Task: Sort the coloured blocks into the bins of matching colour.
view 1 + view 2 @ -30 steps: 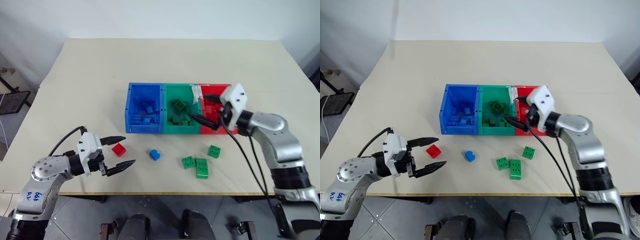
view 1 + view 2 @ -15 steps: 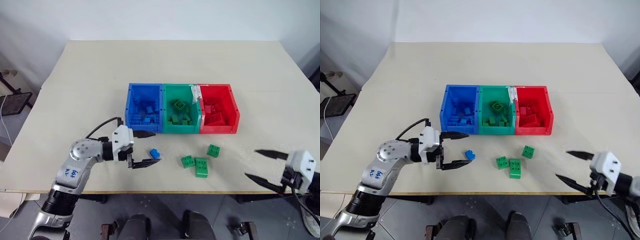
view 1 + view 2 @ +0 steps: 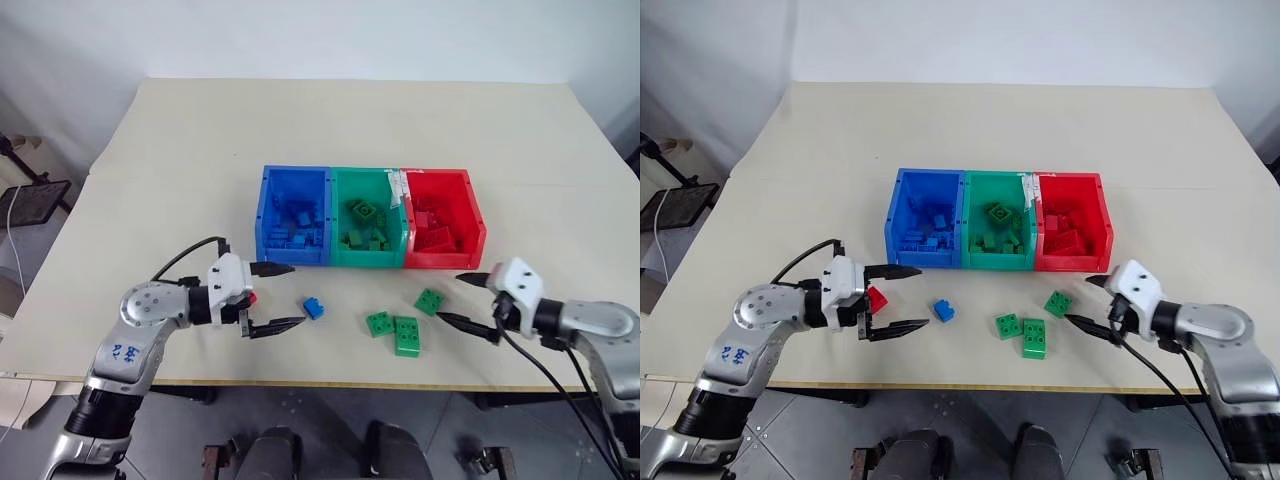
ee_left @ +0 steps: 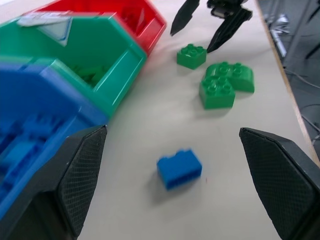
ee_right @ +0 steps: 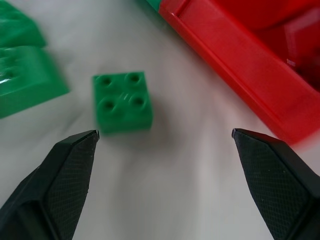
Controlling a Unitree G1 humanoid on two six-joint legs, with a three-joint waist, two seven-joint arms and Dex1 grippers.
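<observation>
Left eye view: right gripper [image 3: 470, 303] jaws spread, empty, aimed at square green block [image 3: 430, 301] at its 9 o'clock, likely for pickup. Left gripper [image 3: 283, 296] jaws spread, facing blue block [image 3: 313, 308]. Bins [image 3: 369, 262] at table's middle.

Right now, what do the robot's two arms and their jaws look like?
Both arms are silver-grey metal with rounded joints. Each ends in a white block at the wrist carrying a gripper, left gripper and right gripper, with two black, pointed, textured fingers. Black cables loop from each wrist back along the arm. The left arm bears blue handwritten marks on its rounded housing.
</observation>
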